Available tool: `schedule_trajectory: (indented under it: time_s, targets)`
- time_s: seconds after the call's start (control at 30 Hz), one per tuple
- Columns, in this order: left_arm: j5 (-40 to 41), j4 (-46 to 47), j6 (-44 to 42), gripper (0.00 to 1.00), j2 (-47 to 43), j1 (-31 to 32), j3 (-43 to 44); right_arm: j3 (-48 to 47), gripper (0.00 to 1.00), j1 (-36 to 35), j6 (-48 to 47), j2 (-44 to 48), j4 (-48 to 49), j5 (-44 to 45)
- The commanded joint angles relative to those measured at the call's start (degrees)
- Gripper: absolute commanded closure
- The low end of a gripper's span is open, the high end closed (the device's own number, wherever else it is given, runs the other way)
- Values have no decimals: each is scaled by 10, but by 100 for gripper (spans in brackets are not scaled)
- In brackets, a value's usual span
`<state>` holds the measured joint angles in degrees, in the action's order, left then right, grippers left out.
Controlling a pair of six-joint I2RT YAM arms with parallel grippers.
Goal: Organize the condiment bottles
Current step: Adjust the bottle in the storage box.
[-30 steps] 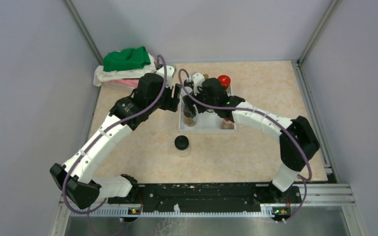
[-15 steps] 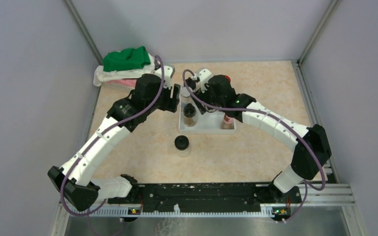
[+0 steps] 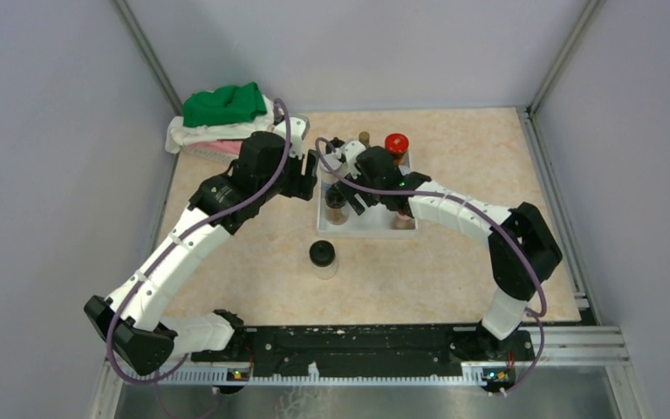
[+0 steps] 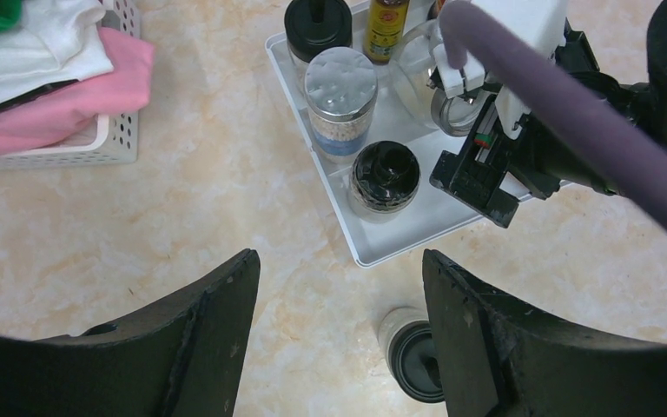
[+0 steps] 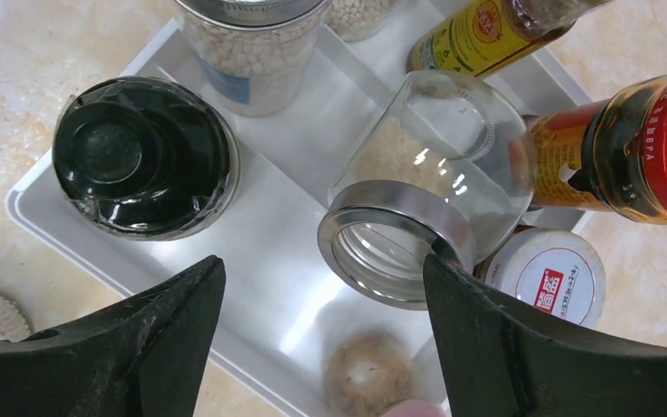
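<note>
Tray: the white stepped tray point(image 5: 252, 287) sits on the tabletop point(image 3: 454, 262), a little toward the far side. I judge its steps are there so that the back rows stand higher and every cap can be read.
In the tray, upright: a black-capped jar point(image 5: 143, 156) at the near-left corner, a silver-capped jar point(image 4: 340, 82) behind it, a slim amber bottle point(image 4: 386, 22) and a red-capped bottle point(image 5: 660, 148) further back, and a white-red capped jar point(image 5: 547, 278) at the right.
Tilted jar: a clear glass jar point(image 5: 434, 174) with a silver ring leans in the middle of the tray, its silver end turned to the right wrist camera. It is not upright, so I judge its placing is not finished.
Right pincer point(image 5: 321, 261): it is spread wide over the tilted jar. One finger is at the silver ring, touching or just beside, I cannot tell. The other is well apart, so the jar is not gripped.
Left pincer point(image 4: 339, 254): its fingers are apart with nothing between them. It hangs high just left of the tray, probably to stay out of the way.
Loose jar point(image 3: 323, 257): black-capped, it stands on the tabletop near the tray's front and apart from it, so it is not yet sorted.
Basket point(image 4: 113, 139): it holds folded cloths at the far left and is no part of the task.
Next need: to bring the tilted jar upright without knocking its neighbours.
</note>
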<state>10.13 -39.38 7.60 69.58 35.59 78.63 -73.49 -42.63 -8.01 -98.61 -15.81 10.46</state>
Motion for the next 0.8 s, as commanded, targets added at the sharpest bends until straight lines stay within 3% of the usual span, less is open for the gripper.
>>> schedule_trajectory:
  time_s: [0.0, 0.77]
  targets:
    - [2, 13, -3, 24, -13, -1, 4, -20, 17, 6, -16, -14, 20, 25]
    - [-5, 18, -10, 25, 4, -2, 10, -22, 9, 38, -36, -20, 60, 85]
